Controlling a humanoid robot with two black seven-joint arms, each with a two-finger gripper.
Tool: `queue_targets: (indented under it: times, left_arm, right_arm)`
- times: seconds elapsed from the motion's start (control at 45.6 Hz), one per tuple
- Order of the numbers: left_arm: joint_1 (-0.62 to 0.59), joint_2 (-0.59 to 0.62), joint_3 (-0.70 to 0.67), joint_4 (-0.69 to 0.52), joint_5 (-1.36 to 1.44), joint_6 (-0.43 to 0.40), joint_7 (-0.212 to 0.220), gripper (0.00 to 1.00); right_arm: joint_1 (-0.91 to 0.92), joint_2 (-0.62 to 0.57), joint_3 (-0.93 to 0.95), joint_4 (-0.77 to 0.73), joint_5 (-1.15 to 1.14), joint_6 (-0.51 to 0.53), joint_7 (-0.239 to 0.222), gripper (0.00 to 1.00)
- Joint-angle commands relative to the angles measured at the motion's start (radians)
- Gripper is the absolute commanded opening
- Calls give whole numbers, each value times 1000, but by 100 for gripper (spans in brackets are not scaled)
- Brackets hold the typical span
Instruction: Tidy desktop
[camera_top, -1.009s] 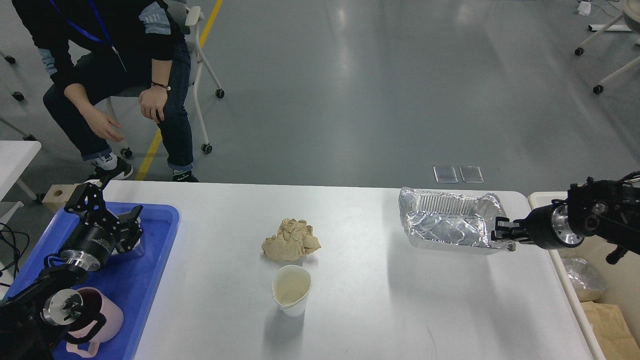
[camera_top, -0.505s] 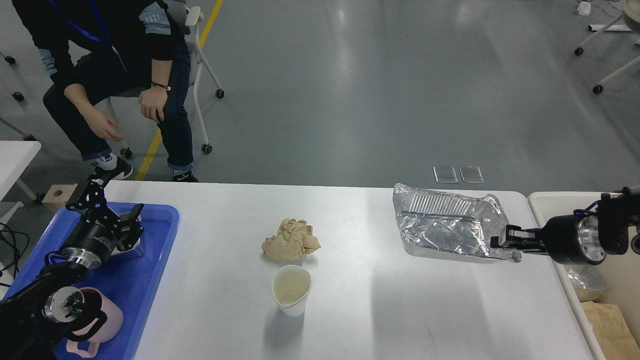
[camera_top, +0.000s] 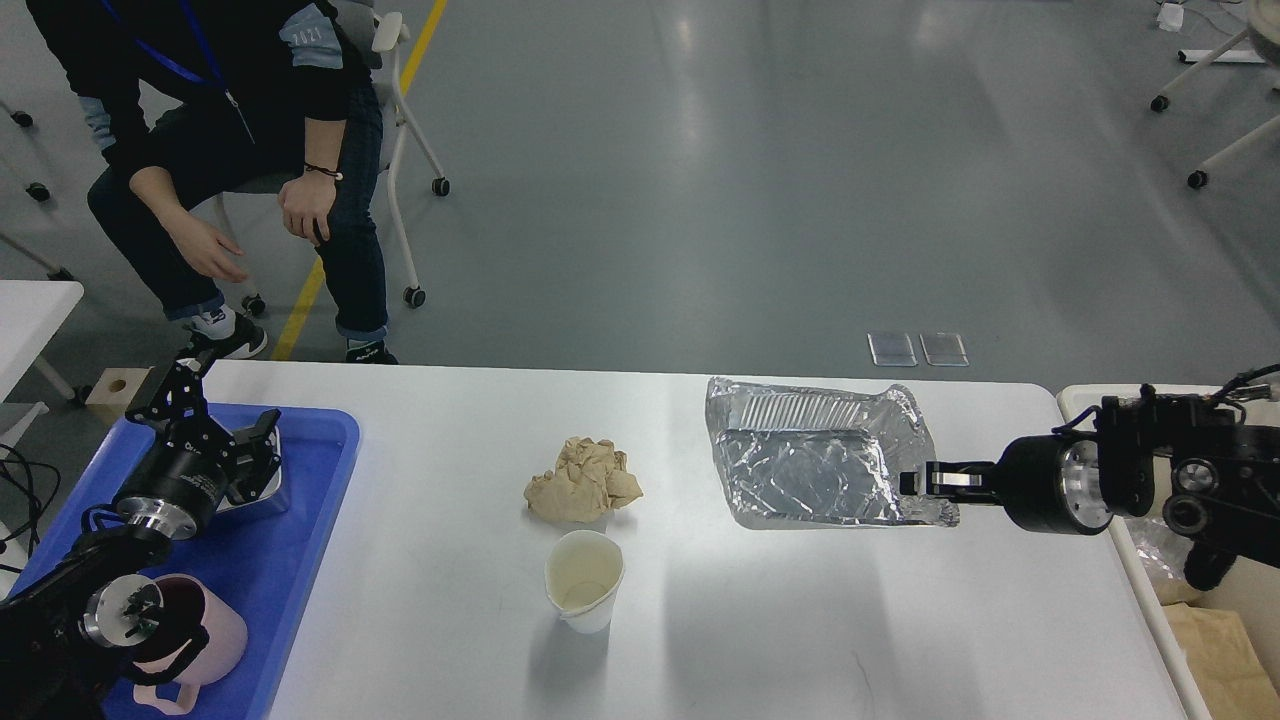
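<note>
The white desktop carries a crumpled brown paper ball and, just in front of it, a white paper cup standing upright. A crinkled foil tray hangs tilted above the right half and casts a shadow on the top. My right gripper is shut on the foil tray's near right corner. My left gripper hovers over the blue tray at the left edge, its fingers spread apart with nothing between them.
A pink mug stands on the blue tray near my left arm, and something silvery lies beside that gripper. A cream bin with bags in it sits off the right edge. A person sits beyond the far left corner.
My right gripper has carried the foil tray leftward, away from the right edge toward the middle of the desktop. The left arm has barely moved.
</note>
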Motion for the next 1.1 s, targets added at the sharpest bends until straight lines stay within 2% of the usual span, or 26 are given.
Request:
queue_targets:
  times: [0.0, 0.483, 0.571, 0.9, 1.075]
  left_arm:
    - [-1, 4, 2, 0, -1, -1, 0, 98]
    - [-58, 14, -9, 2, -13, 16, 6, 98]
    - [-72, 23, -6, 2, -2, 14, -3, 98]
    - [-77, 90, -3, 2, 1, 14, -3, 98]
    - [-83, 148, -54, 2, -19, 31, -12, 98]
  right_arm:
    - [2, 21, 3, -5, -41, -2, -11, 0]
    - [20, 32, -4, -5, -41, -2, -11, 0]
    - [20, 31, -5, -7, -41, -2, -11, 0]
    - [13, 28, -8, -10, -39, -2, -11, 0]
    - [13, -3, -4, -7, -36, -2, -11, 0]
